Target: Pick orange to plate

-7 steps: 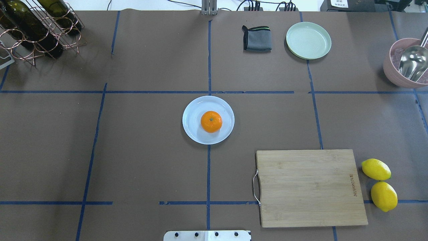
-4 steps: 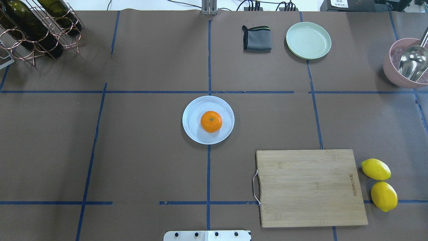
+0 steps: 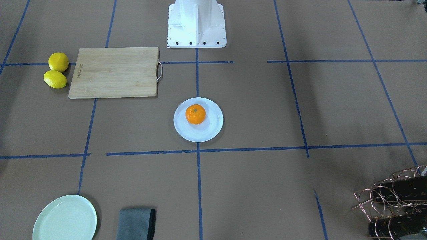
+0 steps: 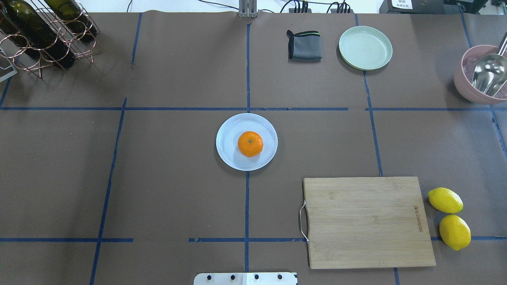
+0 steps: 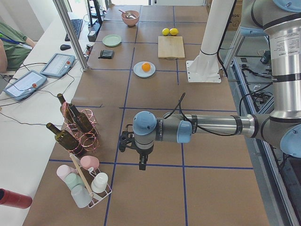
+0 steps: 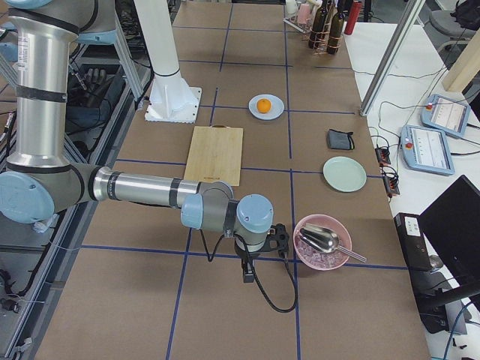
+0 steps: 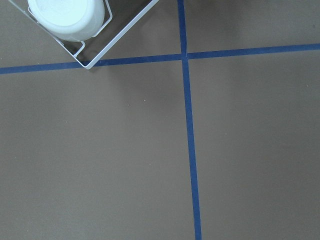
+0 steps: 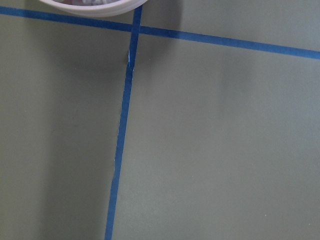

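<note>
The orange (image 4: 250,143) sits on the pale bluish-white plate (image 4: 229,138) in the middle of the table, a little off the plate's centre. It also shows in the front-facing view as the orange (image 3: 195,114) on the plate (image 3: 206,131). No gripper is near them. My left gripper (image 5: 124,141) hangs over bare table far out at the left end, by the cup rack. At the right end my right gripper (image 6: 280,238) hangs next to the pink bowl. Both show only in the side views, so I cannot tell whether they are open or shut.
A bamboo cutting board (image 4: 368,221) and two lemons (image 4: 445,200) lie at the near right. A pale green plate (image 4: 365,48) and grey cloth (image 4: 304,45) lie at the far side. A pink bowl with a scoop (image 4: 471,85) and a wine rack (image 4: 43,35) stand at the corners.
</note>
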Controlling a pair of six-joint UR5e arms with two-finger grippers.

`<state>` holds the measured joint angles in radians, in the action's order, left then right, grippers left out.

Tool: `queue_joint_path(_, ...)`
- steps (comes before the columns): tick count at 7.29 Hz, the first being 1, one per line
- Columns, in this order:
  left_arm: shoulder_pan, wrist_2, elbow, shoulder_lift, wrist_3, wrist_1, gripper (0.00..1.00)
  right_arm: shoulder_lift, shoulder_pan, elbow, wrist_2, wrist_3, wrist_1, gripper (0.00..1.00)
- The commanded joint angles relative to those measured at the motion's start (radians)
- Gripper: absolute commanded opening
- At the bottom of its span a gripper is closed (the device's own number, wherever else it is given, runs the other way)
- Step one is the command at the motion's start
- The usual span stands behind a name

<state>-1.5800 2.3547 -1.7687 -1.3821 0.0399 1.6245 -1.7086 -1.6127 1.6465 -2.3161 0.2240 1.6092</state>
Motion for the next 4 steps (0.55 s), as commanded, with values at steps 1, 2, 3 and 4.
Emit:
queue_joint_path(1, 0.000, 0.000, 0.000, 0.000, 0.000, 0.000, 1.00, -0.002, 0.002, 0.001, 0.000, 0.001, 0.000, 1.00)
queue_joint_path(2, 0.000, -0.002, 0.000, 0.000, 0.000, 0.000, 1.00, -0.005, 0.002, 0.000, 0.000, 0.001, 0.000, 1.00)
queue_joint_path(3, 0.000, -0.002, 0.002, 0.000, 0.000, 0.000, 1.00, -0.006, 0.002, -0.001, 0.000, 0.001, 0.000, 1.00)
queue_joint_path(4, 0.000, -0.003, 0.000, 0.000, 0.000, 0.000, 1.00, -0.008, 0.002, -0.001, 0.000, 0.001, 0.000, 1.00)
